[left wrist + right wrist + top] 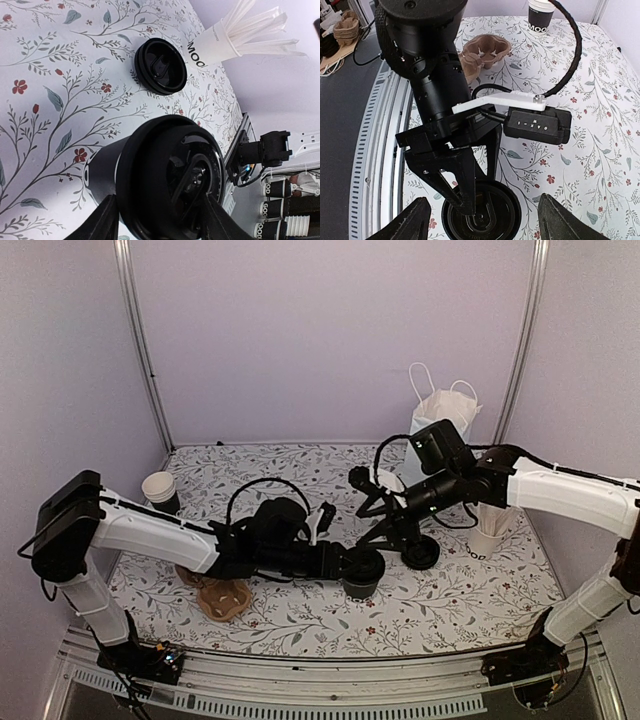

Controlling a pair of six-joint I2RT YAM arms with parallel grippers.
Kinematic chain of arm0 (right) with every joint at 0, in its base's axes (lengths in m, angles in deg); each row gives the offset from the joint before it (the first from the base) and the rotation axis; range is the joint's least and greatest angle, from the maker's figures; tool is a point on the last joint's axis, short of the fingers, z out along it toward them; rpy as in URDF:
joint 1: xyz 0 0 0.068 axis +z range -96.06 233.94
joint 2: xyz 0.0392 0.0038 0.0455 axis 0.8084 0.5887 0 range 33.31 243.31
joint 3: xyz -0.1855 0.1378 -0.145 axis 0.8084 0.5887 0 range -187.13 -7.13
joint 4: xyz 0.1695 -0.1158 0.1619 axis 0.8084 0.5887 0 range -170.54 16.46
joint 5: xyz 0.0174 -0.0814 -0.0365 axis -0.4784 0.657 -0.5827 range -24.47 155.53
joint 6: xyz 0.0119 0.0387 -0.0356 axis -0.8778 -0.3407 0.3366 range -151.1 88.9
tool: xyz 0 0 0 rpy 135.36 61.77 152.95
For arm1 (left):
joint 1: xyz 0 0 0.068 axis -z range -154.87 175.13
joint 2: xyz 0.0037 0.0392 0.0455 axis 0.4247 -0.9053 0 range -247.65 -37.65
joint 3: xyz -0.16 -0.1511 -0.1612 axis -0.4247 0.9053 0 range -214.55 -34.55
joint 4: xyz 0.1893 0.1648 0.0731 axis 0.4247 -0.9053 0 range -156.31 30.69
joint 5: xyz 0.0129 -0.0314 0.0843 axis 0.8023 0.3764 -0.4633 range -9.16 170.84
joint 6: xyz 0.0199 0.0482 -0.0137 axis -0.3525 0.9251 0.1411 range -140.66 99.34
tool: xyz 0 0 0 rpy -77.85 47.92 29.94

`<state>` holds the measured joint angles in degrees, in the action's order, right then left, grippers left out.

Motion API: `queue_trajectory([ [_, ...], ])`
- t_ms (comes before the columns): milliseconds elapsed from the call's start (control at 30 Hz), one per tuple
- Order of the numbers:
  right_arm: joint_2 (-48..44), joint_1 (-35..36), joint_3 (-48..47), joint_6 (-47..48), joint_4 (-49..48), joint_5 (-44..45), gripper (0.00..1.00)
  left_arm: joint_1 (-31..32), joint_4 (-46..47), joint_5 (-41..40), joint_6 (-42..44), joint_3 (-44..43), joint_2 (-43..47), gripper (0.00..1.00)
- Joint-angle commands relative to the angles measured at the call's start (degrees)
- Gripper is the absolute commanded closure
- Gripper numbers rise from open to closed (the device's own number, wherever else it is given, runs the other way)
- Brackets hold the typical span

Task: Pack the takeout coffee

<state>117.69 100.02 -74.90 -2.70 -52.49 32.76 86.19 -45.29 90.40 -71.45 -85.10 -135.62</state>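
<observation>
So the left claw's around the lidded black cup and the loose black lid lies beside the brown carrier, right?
No: the loose black lid lies beside the white cup of stirrers, as the left wrist view shows.

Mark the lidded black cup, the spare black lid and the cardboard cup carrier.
lidded black cup [170, 167], left wrist view, top of its lid
spare black lid [160, 66], left wrist view, centre of its top
cardboard cup carrier [487, 51], right wrist view, its upper face

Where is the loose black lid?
The loose black lid lies right of centre in the top view, between the lidded black cup and the white stirrer cup.
</observation>
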Motion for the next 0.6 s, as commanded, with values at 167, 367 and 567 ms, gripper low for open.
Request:
queue_trajectory([
  [167, 1.9, -6.7, -1.1, -6.4, 4.8, 1.3, 0.39, -0.3, -17.8, -1.0, 1.6, 2.0, -4.9, 0.54],
  [367, 2.6, -7.1, 1.8, -7.4, 10.2, -0.3, 0.50, -0.3, -20.3, -2.3, 2.7, 1.0, -4.7, 0.55],
  [567, 5.0, -7.1, 4.4, -5.9, 13.8, -3.9, 0.44, -0.3, -21.9, -3.0, 3.6, 0.4, -4.7, 0.56],
])
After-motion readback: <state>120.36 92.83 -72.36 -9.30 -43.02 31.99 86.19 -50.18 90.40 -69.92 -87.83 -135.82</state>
